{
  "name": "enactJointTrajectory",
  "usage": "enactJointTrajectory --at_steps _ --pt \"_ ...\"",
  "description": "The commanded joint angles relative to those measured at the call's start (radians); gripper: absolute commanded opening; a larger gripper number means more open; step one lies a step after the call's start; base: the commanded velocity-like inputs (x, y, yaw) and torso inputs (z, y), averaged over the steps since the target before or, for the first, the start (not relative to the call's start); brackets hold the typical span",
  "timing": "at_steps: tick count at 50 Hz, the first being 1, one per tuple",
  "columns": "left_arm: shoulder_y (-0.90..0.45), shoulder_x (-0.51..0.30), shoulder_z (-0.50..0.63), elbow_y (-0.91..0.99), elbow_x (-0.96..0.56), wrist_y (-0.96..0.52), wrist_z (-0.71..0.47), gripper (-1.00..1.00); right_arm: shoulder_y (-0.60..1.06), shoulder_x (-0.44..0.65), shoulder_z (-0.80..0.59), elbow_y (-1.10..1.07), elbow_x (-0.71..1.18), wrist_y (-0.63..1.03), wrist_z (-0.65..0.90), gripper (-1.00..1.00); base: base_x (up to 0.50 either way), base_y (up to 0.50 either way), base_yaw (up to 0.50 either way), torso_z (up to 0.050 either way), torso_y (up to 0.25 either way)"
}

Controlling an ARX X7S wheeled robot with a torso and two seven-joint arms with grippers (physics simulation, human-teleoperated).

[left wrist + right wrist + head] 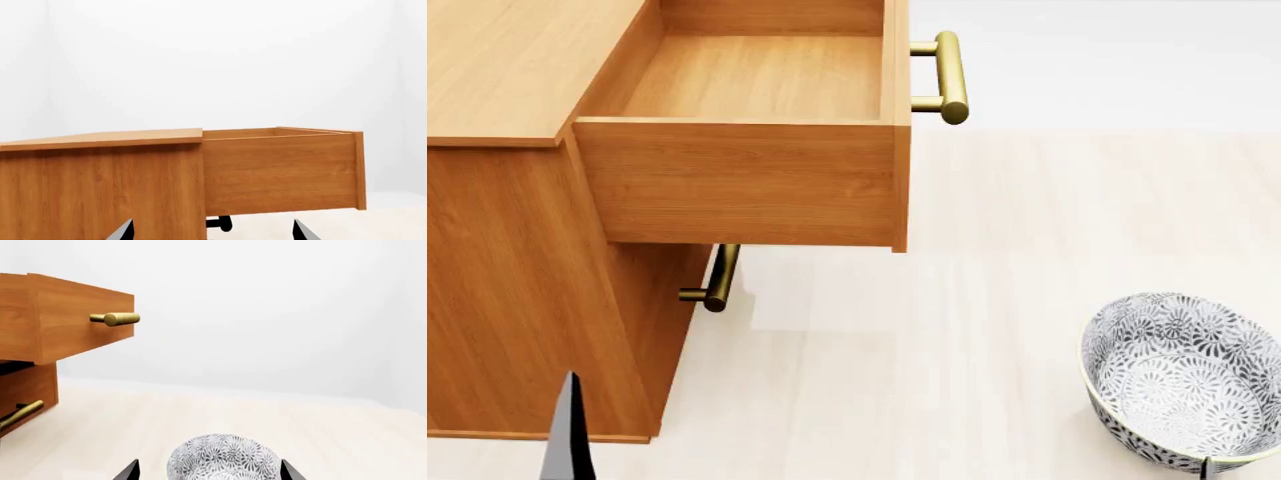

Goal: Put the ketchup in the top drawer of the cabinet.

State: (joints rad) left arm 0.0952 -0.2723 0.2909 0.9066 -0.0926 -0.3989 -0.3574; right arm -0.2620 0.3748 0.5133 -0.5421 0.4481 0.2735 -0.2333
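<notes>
Ketchup can is not visible in any view, so I can't say where it sits right now; neither pincer has it.

Top drawer [741,180] is pulled well out of the cabinet [507,270], open box facing up, inside looks bare wood, nothing in it. Its brass handle [948,75] sticks out at the front. Lower drawer is closed, only its handle [714,280] shows under the open one. So my read: opening step done; finding, grasping and dropping the can all left.

My left pincer [210,231]: two dark tips at the frame edge, spread apart, nothing between them, pointed at the cabinet side and the drawer's side wall. In the head view only one grey finger [566,430] of it shows, low beside the cabinet front.

My right pincer [208,471]: tips also apart, nothing gripped, held level just short of the patterned bowl [223,457]. The bowl stands on the pale floor [961,330] well apart from the cabinet, off to the right. Its inside as seen from the head view holds no can.

Judgement: early-to-middle stage, drawer ready, can still to be located and picked.
</notes>
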Motion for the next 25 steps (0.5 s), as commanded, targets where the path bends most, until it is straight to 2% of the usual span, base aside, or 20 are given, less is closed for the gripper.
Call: enactJointTrajectory --at_steps 1,14,25 --pt "-0.008 -0.003 0.007 -0.012 0.001 -0.003 -0.008 1.00 -0.020 0.000 0.053 0.092 0.020 -0.055 -0.039 1.00 0.00 0.00 0.00 0.000 0.000" --pt "-0.012 -0.008 0.009 -0.016 -0.002 -0.005 -0.015 1.00 -0.028 0.006 0.068 0.160 0.009 -0.067 -0.046 1.00 0.00 0.00 0.00 0.000 0.000" --pt "-0.015 -0.012 0.010 -0.014 -0.009 -0.012 -0.020 1.00 -0.057 -0.033 0.094 0.187 0.057 -0.132 -0.097 1.00 0.00 0.00 0.00 0.000 0.000"
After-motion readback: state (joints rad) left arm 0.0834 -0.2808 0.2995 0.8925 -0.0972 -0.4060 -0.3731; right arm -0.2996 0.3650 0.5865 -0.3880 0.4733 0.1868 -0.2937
